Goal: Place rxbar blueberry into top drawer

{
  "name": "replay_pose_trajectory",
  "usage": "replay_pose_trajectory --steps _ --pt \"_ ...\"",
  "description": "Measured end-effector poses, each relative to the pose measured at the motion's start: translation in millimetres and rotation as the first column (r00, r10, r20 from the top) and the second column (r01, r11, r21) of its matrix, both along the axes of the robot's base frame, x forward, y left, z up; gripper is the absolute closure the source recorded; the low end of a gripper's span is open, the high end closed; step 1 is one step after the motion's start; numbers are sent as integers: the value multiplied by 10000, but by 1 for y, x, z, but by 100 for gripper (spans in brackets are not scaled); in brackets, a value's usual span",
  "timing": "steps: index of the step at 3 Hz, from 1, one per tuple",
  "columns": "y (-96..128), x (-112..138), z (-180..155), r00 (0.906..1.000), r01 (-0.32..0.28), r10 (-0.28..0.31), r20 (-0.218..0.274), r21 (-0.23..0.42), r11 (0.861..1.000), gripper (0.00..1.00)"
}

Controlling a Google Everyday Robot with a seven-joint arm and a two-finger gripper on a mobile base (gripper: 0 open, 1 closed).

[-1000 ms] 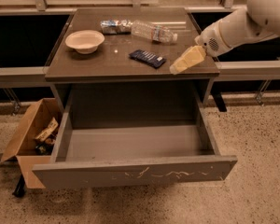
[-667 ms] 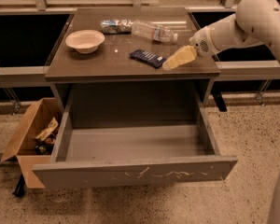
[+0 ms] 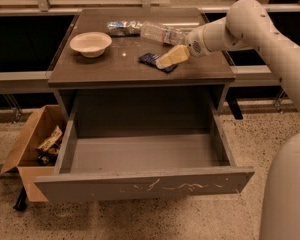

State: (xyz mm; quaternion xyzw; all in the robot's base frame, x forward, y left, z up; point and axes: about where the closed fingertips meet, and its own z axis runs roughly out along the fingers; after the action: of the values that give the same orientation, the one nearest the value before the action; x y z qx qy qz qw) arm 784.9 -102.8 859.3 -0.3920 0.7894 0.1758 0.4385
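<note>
The rxbar blueberry (image 3: 151,60), a flat dark navy wrapper, lies on the brown cabinet top (image 3: 115,69) right of centre. My gripper (image 3: 169,59), with pale yellowish fingers, reaches in from the right and hangs right over the bar's right end, covering part of it. The top drawer (image 3: 140,184) stands pulled wide open below the cabinet top; its grey inside holds nothing, and pale scratches mark its front panel.
A pale bowl (image 3: 90,43) sits at the left of the cabinet top. A silvery wrinkled packet (image 3: 122,28) and a clear plastic bottle (image 3: 162,33) lie at the back. An open cardboard box (image 3: 32,149) with scraps stands on the floor to the left.
My gripper has moved left along the cabinet top, from near its right edge to over the bar's right end. The bar, bowl, bottle and drawer have not moved.
</note>
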Motion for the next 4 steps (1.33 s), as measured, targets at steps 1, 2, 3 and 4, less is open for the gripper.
replay_pose_trajectory --steps 1,2,3,4 --pt "21 10 -3 9999 -41 37 126 313 9995 0" --pt "39 10 -7 9998 -172 169 71 541 9984 0" --pt "54 6 -18 9994 -271 287 -196 794 9965 0" --pt "55 6 -35 9988 -89 134 -476 939 9955 0"
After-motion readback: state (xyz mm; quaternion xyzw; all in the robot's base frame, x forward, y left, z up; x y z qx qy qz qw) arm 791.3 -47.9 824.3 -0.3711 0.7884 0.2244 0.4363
